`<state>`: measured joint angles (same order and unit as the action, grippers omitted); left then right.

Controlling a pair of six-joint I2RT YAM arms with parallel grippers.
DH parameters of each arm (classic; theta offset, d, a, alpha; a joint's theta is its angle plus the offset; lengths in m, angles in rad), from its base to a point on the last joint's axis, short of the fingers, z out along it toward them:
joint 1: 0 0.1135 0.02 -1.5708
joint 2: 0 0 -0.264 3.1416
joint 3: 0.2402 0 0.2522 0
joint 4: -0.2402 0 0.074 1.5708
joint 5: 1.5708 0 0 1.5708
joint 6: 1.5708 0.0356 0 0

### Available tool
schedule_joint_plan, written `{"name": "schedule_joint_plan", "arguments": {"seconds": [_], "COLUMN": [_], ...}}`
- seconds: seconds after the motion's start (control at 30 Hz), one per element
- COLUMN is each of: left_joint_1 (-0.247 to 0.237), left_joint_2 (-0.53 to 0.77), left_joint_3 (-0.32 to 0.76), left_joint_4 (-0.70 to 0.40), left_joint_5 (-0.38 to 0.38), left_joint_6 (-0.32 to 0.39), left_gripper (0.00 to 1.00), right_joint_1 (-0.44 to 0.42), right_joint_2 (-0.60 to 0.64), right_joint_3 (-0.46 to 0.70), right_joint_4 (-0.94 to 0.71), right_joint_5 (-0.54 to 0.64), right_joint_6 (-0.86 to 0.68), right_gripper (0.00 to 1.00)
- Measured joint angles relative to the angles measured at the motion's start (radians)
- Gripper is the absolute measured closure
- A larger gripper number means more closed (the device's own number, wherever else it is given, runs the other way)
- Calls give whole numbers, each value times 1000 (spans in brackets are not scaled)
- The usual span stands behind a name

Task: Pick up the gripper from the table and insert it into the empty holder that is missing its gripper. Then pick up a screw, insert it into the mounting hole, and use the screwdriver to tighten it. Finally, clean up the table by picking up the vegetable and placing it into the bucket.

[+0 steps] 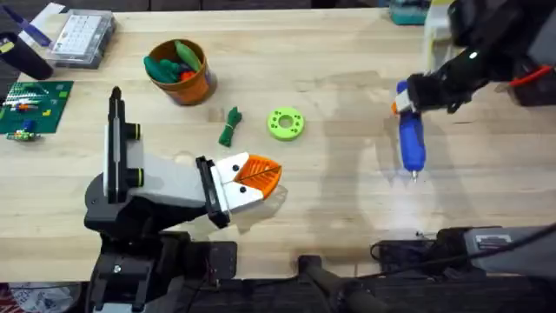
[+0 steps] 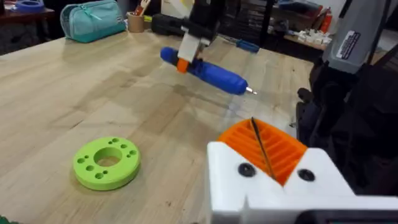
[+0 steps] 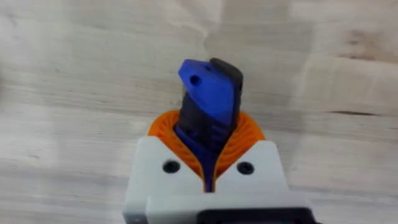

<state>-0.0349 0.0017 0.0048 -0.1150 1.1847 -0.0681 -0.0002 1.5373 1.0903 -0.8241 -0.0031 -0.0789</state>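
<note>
Right gripper (image 3: 208, 163) clamped on the screwdriver (image 1: 410, 143), bit toward 6 o'clock overhead. Carry toward the holder (image 1: 165, 184) at 9; keep the bit steady, low.

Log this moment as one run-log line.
right end effector: shut on screwdriver, lifted | vegetable: on table, outside bucket
</note>
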Motion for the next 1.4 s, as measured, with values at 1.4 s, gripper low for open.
{"name": "schedule_joint_plan", "arguments": {"seconds": [1.4], "left_joint_1": [0], "left_joint_2": [0], "left_joint_3": [0], "left_joint_4": [-5], "left_joint_5": [1], "left_joint_6": [0], "left_gripper": [992], "right_joint_1": [480], "right_joint_2": [-360], "right_joint_3": [299], "right_joint_4": [151], "right_joint_5": [-329], "right_joint_6": [112], "right_gripper": [974]}}
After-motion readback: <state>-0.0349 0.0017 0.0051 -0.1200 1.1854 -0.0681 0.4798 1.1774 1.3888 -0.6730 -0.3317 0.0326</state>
